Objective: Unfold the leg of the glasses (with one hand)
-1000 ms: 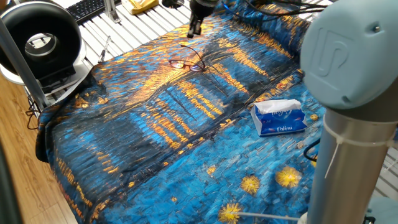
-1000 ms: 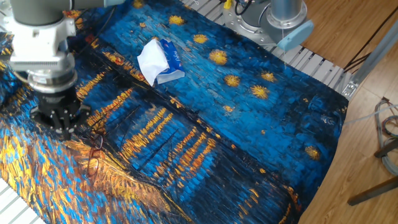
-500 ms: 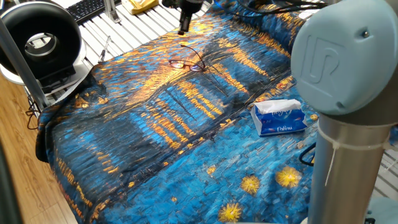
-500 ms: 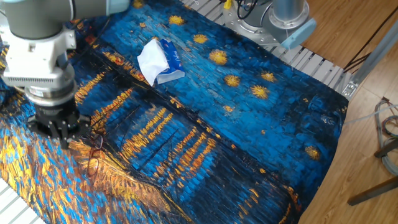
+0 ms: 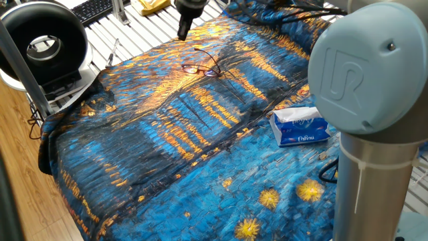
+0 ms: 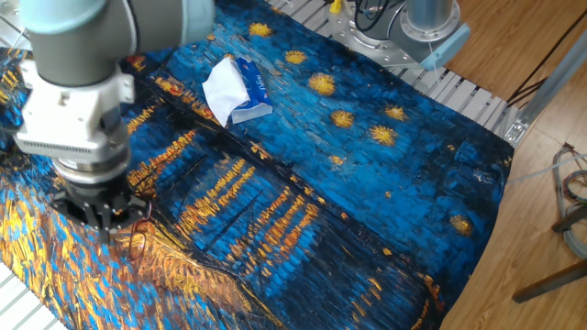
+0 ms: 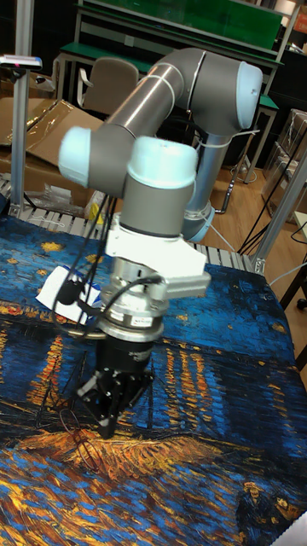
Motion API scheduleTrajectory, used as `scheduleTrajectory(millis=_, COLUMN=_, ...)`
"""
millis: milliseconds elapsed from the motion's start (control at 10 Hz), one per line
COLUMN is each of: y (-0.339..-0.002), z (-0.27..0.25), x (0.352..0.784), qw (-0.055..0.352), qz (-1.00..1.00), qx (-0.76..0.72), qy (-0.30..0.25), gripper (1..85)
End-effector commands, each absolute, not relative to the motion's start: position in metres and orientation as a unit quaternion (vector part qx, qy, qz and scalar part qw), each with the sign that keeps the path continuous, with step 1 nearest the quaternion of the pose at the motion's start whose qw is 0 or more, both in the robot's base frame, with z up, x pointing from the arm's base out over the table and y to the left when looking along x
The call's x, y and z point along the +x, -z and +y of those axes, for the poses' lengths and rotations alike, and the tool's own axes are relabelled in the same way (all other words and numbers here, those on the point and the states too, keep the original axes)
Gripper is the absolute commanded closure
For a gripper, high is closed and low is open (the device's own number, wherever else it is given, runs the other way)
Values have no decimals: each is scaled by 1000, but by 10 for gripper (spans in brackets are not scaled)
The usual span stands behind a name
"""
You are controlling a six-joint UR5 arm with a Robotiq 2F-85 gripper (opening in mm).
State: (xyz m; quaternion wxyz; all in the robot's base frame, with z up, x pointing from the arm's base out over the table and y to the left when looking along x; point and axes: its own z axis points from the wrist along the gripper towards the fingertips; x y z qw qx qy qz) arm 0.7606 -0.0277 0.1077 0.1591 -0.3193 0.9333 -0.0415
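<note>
The glasses lie on the painted cloth, a thin dark wire frame with two small lenses; one slim leg sticks out to the back. My gripper hangs above the cloth, back and to the left of them, not touching. Its fingers are pressed together with nothing between them. In the other fixed view the gripper points down just left of the glasses, which it partly hides. In the tall fixed view the gripper tapers to a tip well above the cloth.
A blue-and-white tissue pack lies on the cloth to the right. A round black fan and a keyboard stand beyond the cloth's left edge. The arm's large grey joint blocks the near right.
My gripper has slid left along the back of the cloth, away from the glasses. The glasses and the tissue pack have not moved.
</note>
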Motion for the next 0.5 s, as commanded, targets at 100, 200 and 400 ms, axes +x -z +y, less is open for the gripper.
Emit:
scheduleTrajectory(millis=100, y=-100, z=-17, x=758, qw=162, qz=944, qx=-286, qy=29, gripper=847)
scheduleTrajectory(millis=200, y=-98, z=-18, x=753, qw=154, qz=948, qx=-276, qy=24, gripper=847)
scheduleTrajectory(millis=400, y=-91, z=-24, x=738, qw=127, qz=957, qx=-259, qy=18, gripper=847)
